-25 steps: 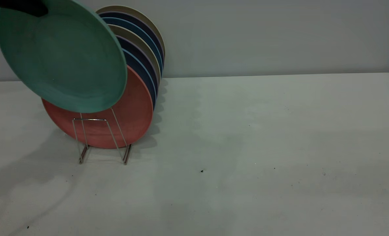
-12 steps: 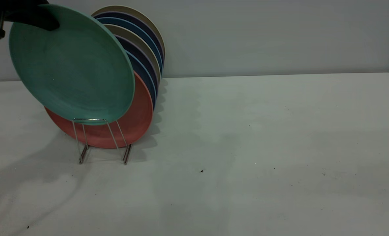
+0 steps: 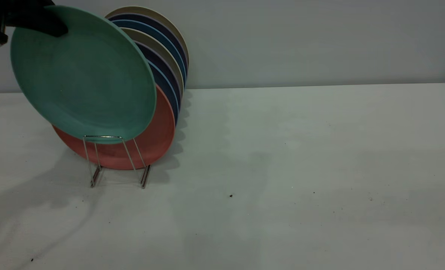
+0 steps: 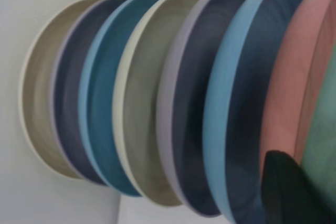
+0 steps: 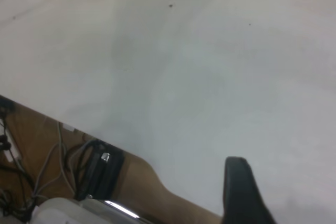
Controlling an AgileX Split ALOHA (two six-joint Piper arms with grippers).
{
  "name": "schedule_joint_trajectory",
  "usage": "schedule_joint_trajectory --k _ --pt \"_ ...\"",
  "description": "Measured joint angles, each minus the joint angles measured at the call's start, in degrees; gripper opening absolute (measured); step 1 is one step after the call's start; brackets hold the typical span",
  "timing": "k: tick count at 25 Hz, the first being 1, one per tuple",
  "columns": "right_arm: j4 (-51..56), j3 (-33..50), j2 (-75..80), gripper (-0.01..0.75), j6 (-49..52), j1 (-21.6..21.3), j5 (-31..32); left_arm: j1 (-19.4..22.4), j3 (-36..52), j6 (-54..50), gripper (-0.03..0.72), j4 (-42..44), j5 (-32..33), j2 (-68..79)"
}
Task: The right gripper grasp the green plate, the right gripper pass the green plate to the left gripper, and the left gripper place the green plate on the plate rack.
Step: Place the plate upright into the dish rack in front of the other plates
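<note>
The green plate (image 3: pixel 83 75) hangs tilted in the exterior view's upper left, in front of the salmon-pink plate (image 3: pixel 151 138). My left gripper (image 3: pixel 38 20) is shut on its upper rim. The plate's lower edge sits level with the top of the front loop of the plate rack (image 3: pixel 145 179). In the left wrist view one black finger (image 4: pixel 286 187) lies against the green plate (image 4: pixel 323 145), beside the pink plate (image 4: pixel 286 103). My right gripper is out of the exterior view. Its wrist view shows one black finger (image 5: pixel 241 192) over the table near its edge.
Several upright plates, blue, dark navy and beige (image 3: pixel 166 71), fill the rack behind the pink one, up to the back wall. The white table (image 3: pixel 282 168) stretches to the right. Cables and a black box (image 5: pixel 100 169) lie below the table's edge.
The left gripper has carried the green plate down and to the right, toward the rack's front loop. In the last half second it has barely moved.
</note>
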Motion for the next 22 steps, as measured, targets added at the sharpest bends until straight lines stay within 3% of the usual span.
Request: schedule_joint_trajectory --k 22 --pt "-0.5 0.0 0.0 0.445 -0.1 0.0 0.0 0.0 4.2 -1.3 0.144 -0.2 -3.1 1.7"
